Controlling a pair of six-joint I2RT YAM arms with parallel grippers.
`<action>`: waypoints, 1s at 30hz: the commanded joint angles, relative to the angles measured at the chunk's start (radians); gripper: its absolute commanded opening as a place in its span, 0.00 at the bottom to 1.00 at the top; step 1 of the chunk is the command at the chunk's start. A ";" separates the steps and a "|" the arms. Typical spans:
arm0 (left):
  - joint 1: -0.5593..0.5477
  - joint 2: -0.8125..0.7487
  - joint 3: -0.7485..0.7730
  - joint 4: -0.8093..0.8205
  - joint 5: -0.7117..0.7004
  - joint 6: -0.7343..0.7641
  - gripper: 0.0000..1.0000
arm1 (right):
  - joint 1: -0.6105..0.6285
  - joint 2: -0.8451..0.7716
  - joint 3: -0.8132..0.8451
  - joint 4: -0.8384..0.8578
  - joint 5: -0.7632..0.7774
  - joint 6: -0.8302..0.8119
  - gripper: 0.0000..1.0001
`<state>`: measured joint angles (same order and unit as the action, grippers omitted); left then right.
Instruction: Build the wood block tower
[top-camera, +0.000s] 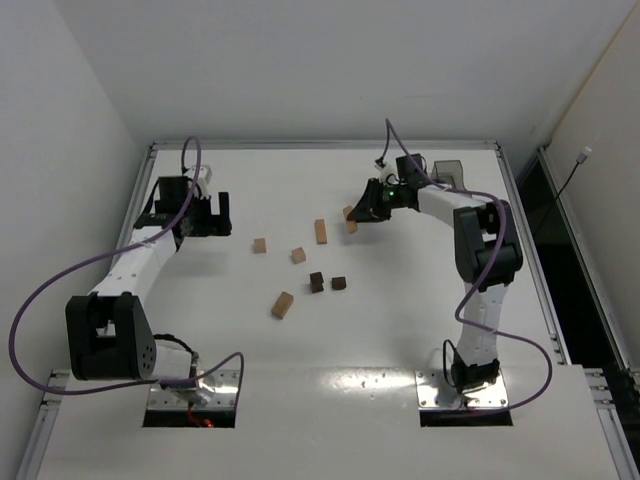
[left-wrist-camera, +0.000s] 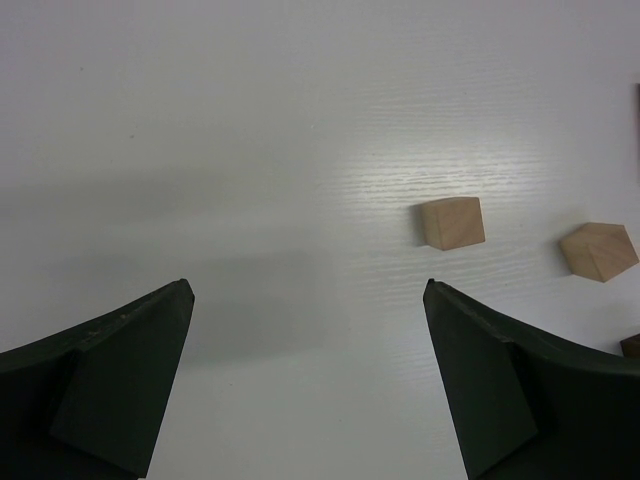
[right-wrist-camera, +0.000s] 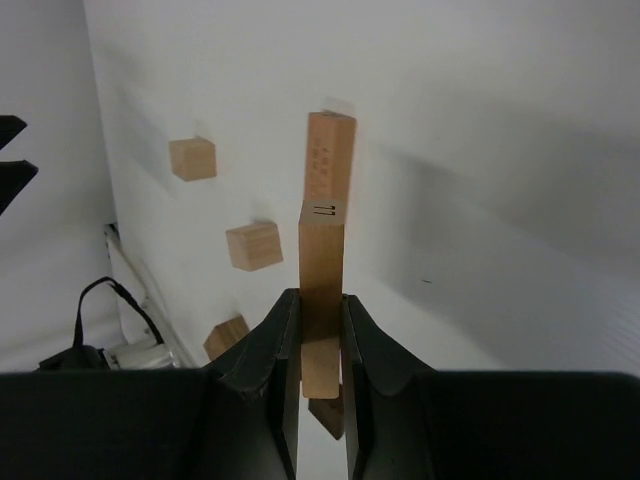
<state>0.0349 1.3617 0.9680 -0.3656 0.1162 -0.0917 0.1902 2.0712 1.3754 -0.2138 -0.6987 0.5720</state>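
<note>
No wood block tower shows in any view; the blocks lie apart on the white table (top-camera: 300, 370). My right gripper (top-camera: 358, 212) (right-wrist-camera: 320, 300) is shut on a long tan block (top-camera: 351, 225) (right-wrist-camera: 322, 250), whose far end points at a second long tan block (top-camera: 320, 231) (right-wrist-camera: 330, 155). Tan cubes (top-camera: 260, 245) (top-camera: 298, 255) and a tan block (top-camera: 282, 305) sit further left. Two dark brown cubes (top-camera: 316, 282) (top-camera: 339, 283) rest mid-table. My left gripper (top-camera: 205, 213) (left-wrist-camera: 308, 290) is open over bare table, with a tan cube (left-wrist-camera: 452, 222) ahead to the right.
A dark translucent tray (top-camera: 449, 172) stands at the back right behind the right arm. A raised rim (top-camera: 320, 145) runs along the table's far edge. A purple cable (top-camera: 40, 290) loops off the left arm.
</note>
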 joint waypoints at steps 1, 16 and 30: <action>0.014 0.011 0.049 0.017 0.005 -0.014 1.00 | 0.031 -0.004 0.034 0.137 -0.065 0.091 0.00; 0.014 0.030 0.067 0.008 -0.004 -0.014 1.00 | 0.094 0.099 0.031 0.044 0.156 0.111 0.00; 0.014 0.039 0.077 -0.001 -0.013 -0.014 1.00 | 0.141 0.188 0.071 0.065 0.125 0.173 0.00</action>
<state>0.0349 1.4010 1.0069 -0.3717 0.1074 -0.0914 0.3183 2.2223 1.4128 -0.1501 -0.5846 0.7261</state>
